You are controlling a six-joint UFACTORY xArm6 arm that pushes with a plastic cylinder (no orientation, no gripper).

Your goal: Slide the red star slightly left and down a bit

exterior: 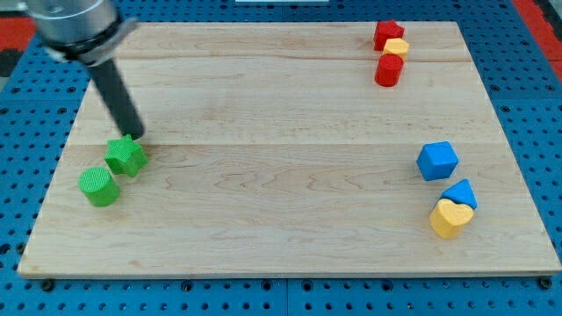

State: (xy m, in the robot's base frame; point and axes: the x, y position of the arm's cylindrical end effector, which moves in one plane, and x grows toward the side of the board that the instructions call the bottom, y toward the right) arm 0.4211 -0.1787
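The red star (387, 33) sits near the view's top right on the wooden board (281, 211), touching a small yellow block (397, 46) just below it. A red cylinder (388, 70) stands right under the yellow block. My tip (136, 137) is far away at the view's left, touching the top edge of a green star (126, 157). A green cylinder (97, 186) lies just below and left of the green star.
A blue cube (436, 161) sits at the view's right. Below it a blue triangular block (460, 193) touches a yellow heart (450, 218). The board lies on a blue pegboard surface (22, 175).
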